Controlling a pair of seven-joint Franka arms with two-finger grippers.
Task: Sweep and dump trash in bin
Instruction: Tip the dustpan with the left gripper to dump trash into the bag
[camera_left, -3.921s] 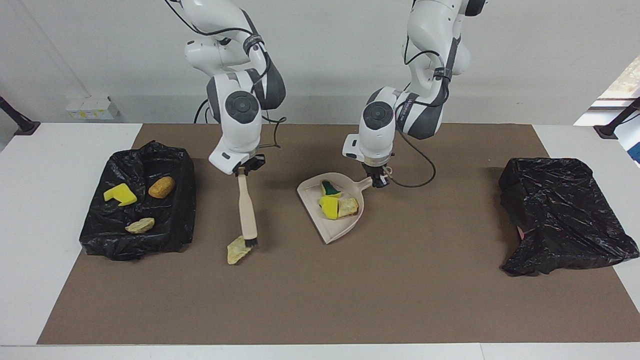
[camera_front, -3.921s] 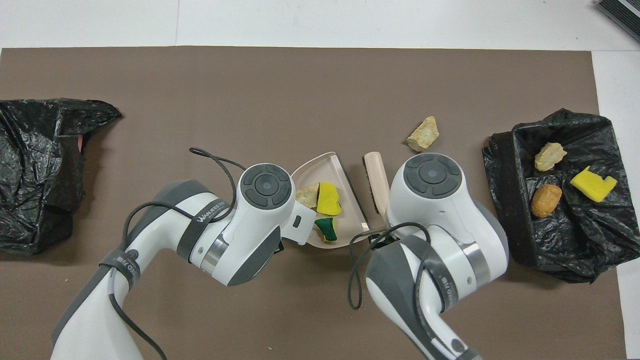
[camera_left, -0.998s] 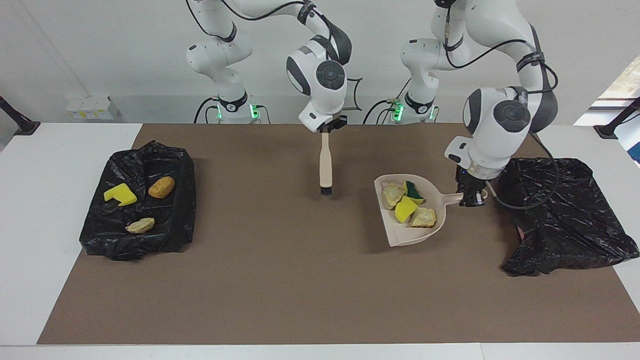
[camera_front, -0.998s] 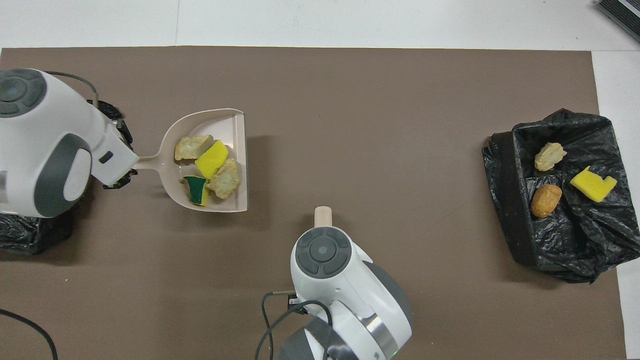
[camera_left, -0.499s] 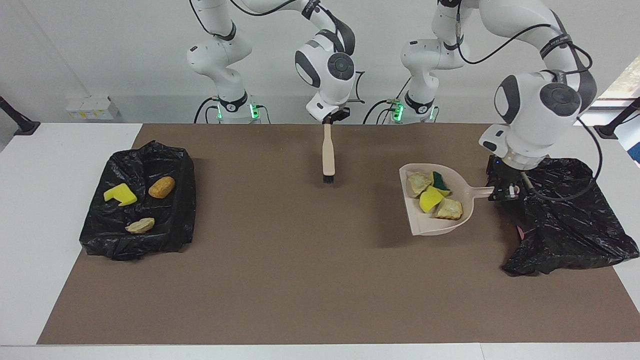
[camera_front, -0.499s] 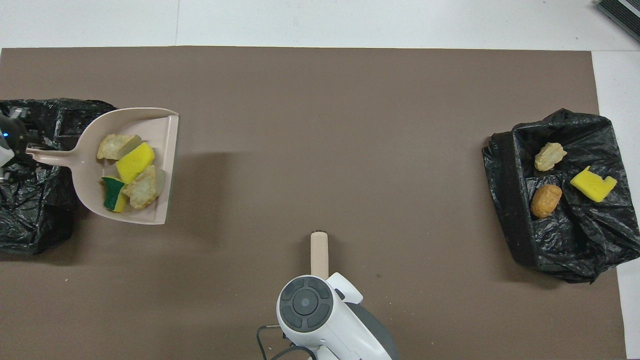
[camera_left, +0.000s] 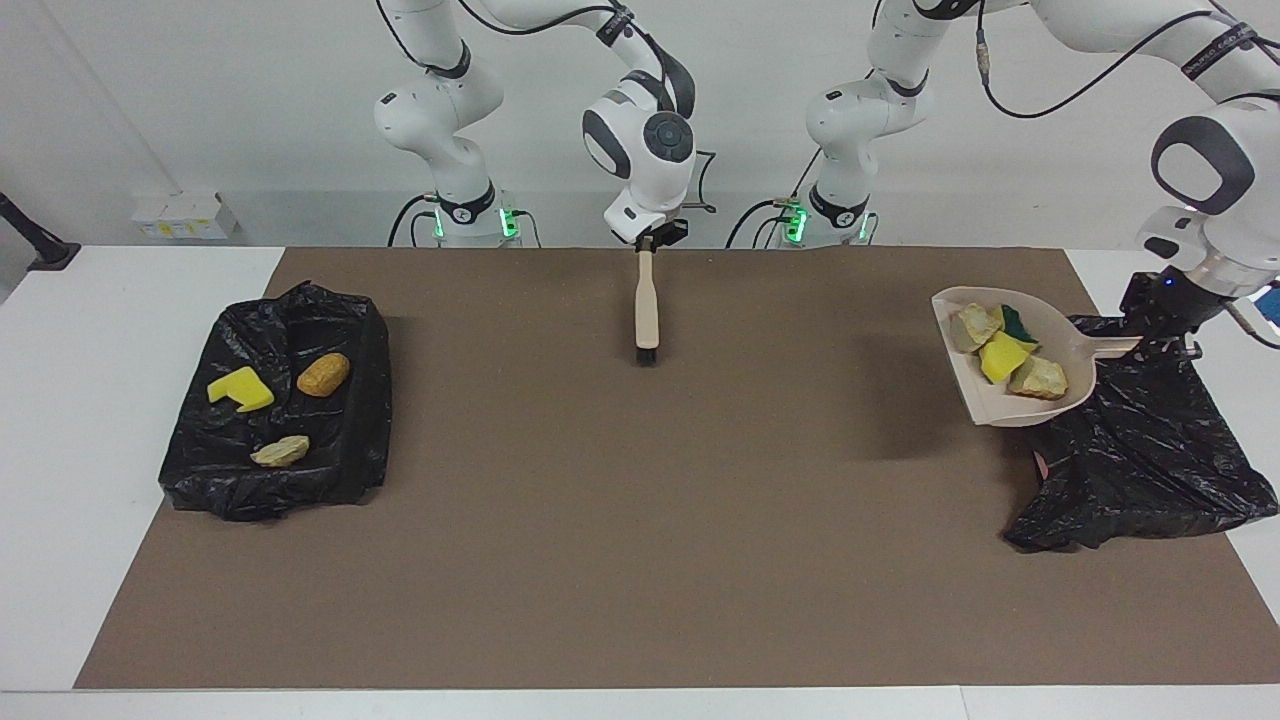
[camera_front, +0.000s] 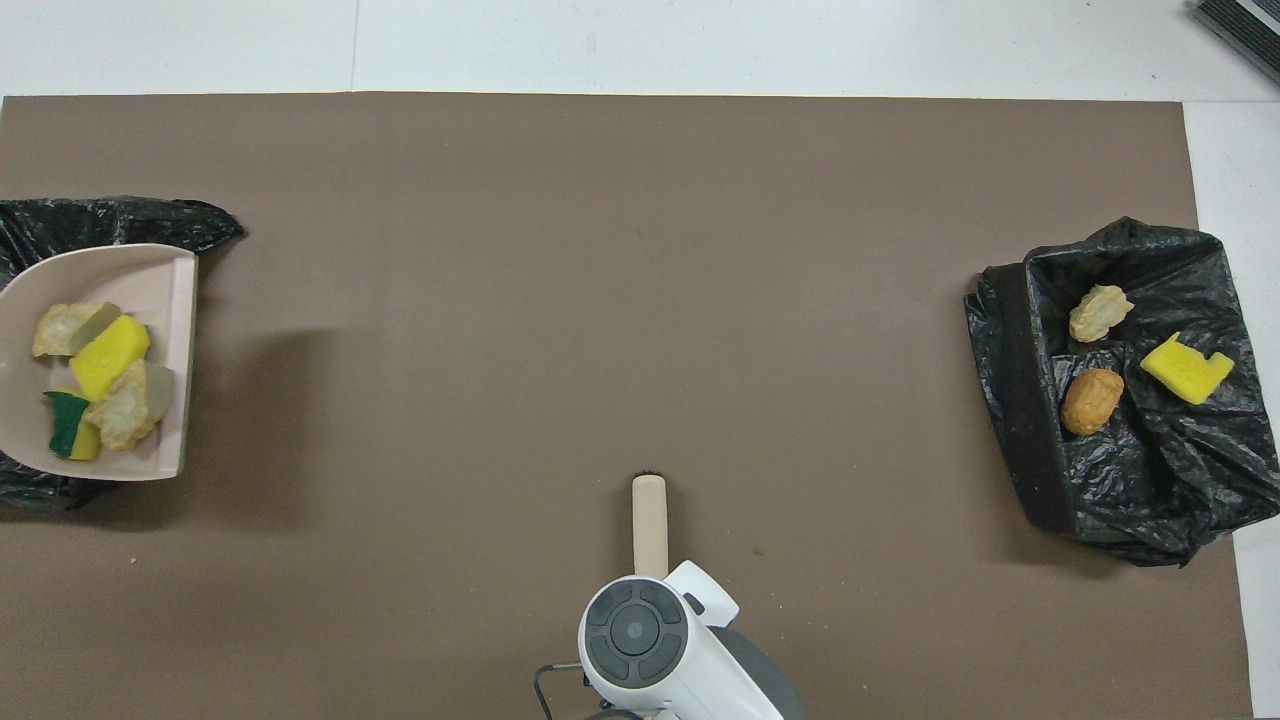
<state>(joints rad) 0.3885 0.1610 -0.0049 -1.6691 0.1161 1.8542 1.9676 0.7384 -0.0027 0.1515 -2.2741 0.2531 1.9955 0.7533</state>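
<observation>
My left gripper (camera_left: 1152, 346) is shut on the handle of the beige dustpan (camera_left: 1000, 408), held up level over the edge of the black-bagged bin (camera_left: 1130, 450) at the left arm's end. In the pan lie several scraps of trash: a yellow sponge bit (camera_left: 1000, 356), a green-topped sponge (camera_left: 1019, 322) and two beige lumps (camera_left: 1040, 378). The overhead view shows the dustpan (camera_front: 150, 275) and the bin (camera_front: 110, 218) but not that gripper. My right gripper (camera_left: 650, 240) is shut on the top of the brush (camera_left: 646, 300), which hangs bristles down over the mat close to the robots.
A second black-bagged bin (camera_left: 330, 480) stands at the right arm's end. It holds a yellow sponge bit (camera_left: 240, 390), a golden-brown piece (camera_left: 323, 374) and a beige lump (camera_left: 280, 452). A brown mat (camera_left: 620, 520) covers the white table.
The left arm has carried the loaded dustpan higher and toward its own end, from beside the bin to over its edge. The right arm has drawn the brush slightly back toward the robots.
</observation>
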